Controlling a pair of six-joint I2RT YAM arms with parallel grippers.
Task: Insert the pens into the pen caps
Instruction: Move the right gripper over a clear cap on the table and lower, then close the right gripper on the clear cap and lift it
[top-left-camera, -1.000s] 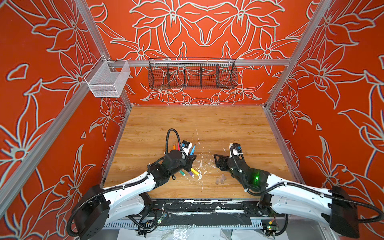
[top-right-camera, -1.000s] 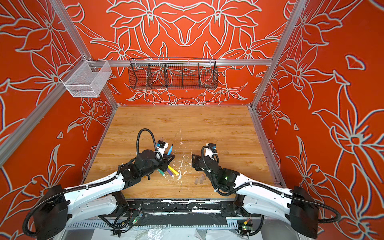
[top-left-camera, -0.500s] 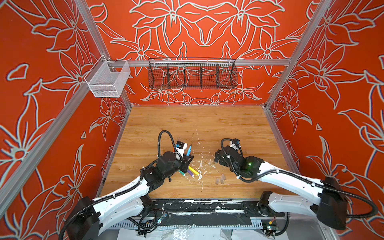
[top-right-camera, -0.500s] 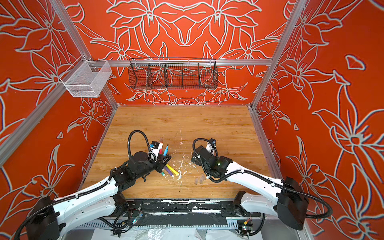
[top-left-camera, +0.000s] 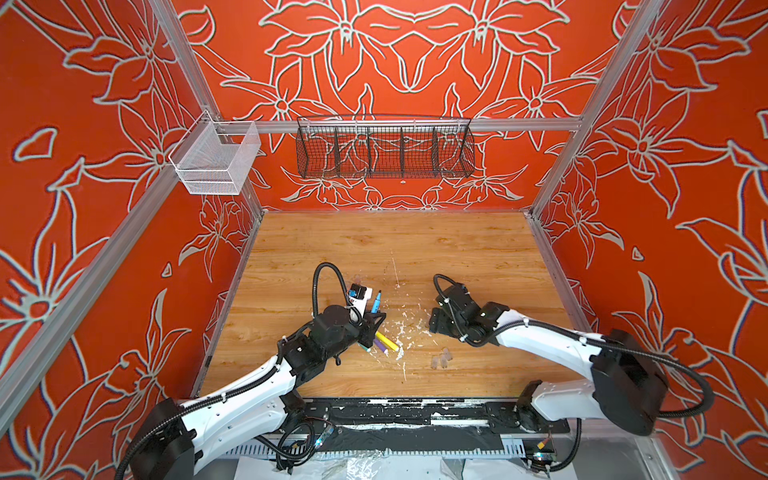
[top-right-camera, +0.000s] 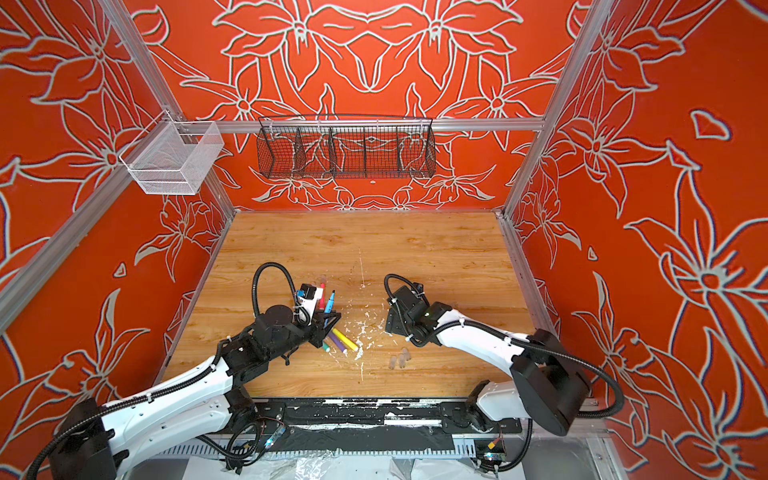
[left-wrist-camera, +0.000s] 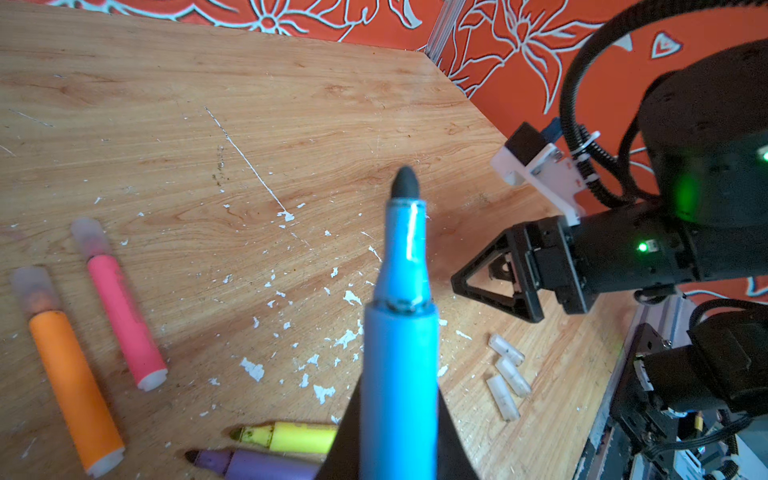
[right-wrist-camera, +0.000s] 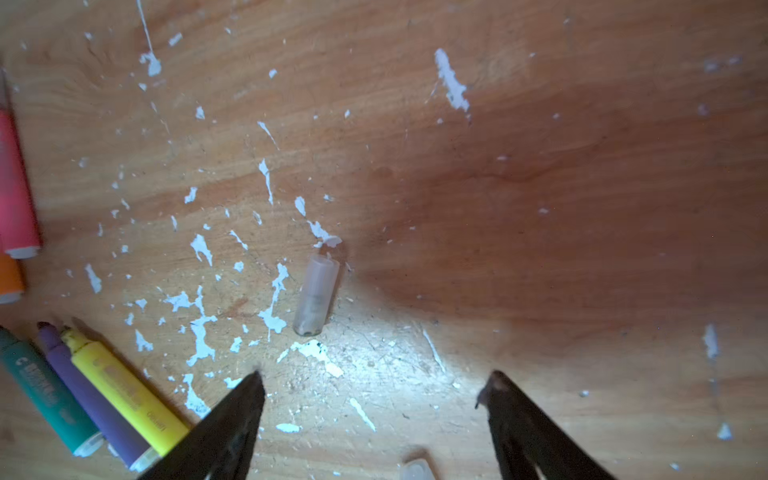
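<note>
My left gripper (top-left-camera: 373, 321) is shut on a blue pen (left-wrist-camera: 400, 328), which it holds off the table with its dark uncapped tip pointing away. My right gripper (right-wrist-camera: 374, 379) hangs open just above the wooden floor, with nothing between its fingers. One clear pen cap (right-wrist-camera: 316, 295) lies a little ahead of it among white flecks. Three more pen caps (left-wrist-camera: 505, 374) lie side by side near the front; they show in both top views (top-left-camera: 440, 359). Yellow (right-wrist-camera: 129, 399), purple (right-wrist-camera: 95, 411) and green (right-wrist-camera: 45, 399) pens lie uncapped together. The orange pen (left-wrist-camera: 70, 374) and pink pen (left-wrist-camera: 120, 311) each wear a cap.
White paint-like flecks (top-left-camera: 401, 332) are scattered over the wooden floor (top-left-camera: 395, 245) between the arms. A black wire basket (top-left-camera: 384, 147) and a white mesh basket (top-left-camera: 214, 160) hang high on the orange walls. The black front rail (top-left-camera: 395, 415) borders the floor.
My right gripper has swung and turned over the flecked patch, and its jaws have drawn in a little. My left gripper has shifted slightly left, still holding the blue pen.
</note>
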